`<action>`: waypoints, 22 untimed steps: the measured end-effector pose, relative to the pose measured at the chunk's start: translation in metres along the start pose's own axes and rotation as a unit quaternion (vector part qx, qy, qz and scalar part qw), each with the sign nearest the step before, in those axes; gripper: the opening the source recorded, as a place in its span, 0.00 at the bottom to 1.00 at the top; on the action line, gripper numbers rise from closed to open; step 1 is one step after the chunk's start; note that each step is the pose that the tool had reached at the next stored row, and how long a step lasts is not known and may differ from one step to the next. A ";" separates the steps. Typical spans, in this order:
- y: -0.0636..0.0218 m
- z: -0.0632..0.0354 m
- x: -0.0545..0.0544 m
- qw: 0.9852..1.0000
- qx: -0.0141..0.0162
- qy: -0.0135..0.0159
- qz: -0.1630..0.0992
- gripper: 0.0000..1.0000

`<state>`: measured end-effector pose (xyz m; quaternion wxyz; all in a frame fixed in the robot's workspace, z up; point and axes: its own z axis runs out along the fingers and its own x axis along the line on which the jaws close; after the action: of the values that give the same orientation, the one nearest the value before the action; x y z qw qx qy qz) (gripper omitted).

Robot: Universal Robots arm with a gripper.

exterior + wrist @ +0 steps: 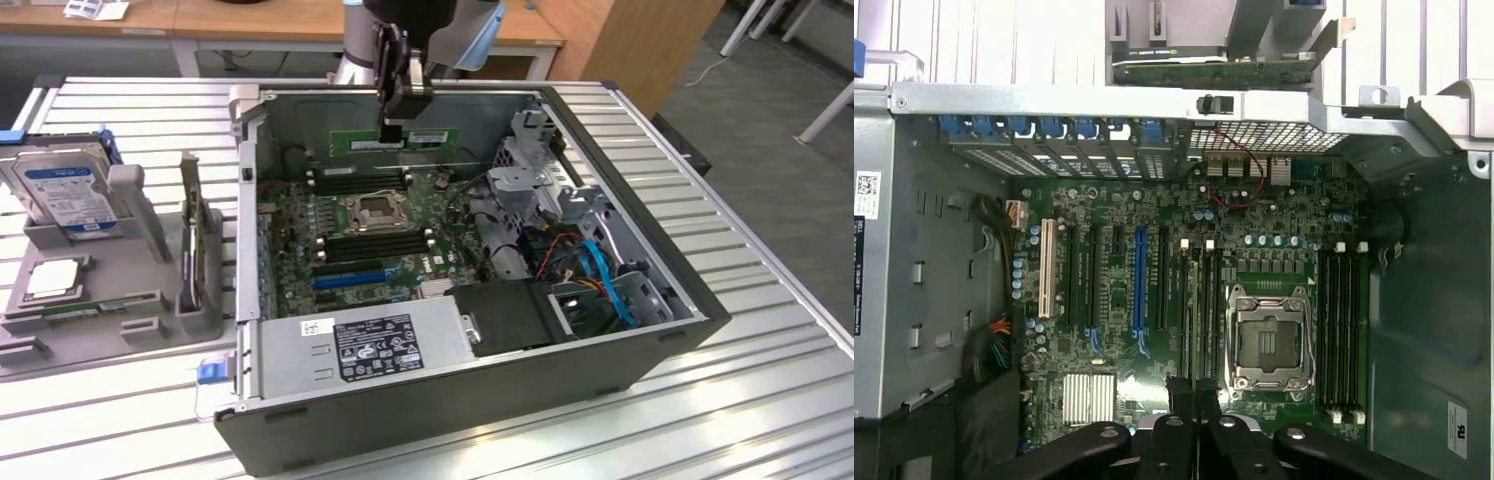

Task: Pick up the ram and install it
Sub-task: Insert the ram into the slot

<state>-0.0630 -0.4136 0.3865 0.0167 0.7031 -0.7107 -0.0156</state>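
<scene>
The ram point(396, 140) is a thin green stick with a white label, held level and on edge above the open computer case point(467, 400). My gripper point(391, 127) comes down from above and is shut on the stick's middle. It hangs over the near black memory slots point(355, 181), in front of the CPU socket point(375, 210). More slots point(378, 243) lie on the socket's far side. In the wrist view my gripper point(1191, 388) looks down on the motherboard, with the ram's thin edge point(1192, 325) running over the slots point(1200, 300) beside the socket point(1269, 340).
A silver hard drive with a blue label point(60, 195) stands in a grey fixture tray point(94, 330) at the exterior view's left, with a chip point(54, 278) in front of it. Inside the case are the power supply point(367, 345), blue cables point(601, 275) and drive cage point(534, 185).
</scene>
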 end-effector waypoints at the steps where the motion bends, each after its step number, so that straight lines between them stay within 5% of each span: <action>1: 0.0000 0.0001 0.000 1.000 0.000 0.000 0.005 0.12; 6: -0.0001 0.0017 0.000 1.000 0.000 -0.001 0.011 0.12; 17: -0.0010 0.0216 0.000 1.000 0.000 0.000 0.014 0.12; 22: -0.0014 0.0306 0.000 1.000 0.000 0.002 0.014 0.12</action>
<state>-0.0629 -0.4137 0.3559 0.0183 0.6931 -0.7205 -0.0139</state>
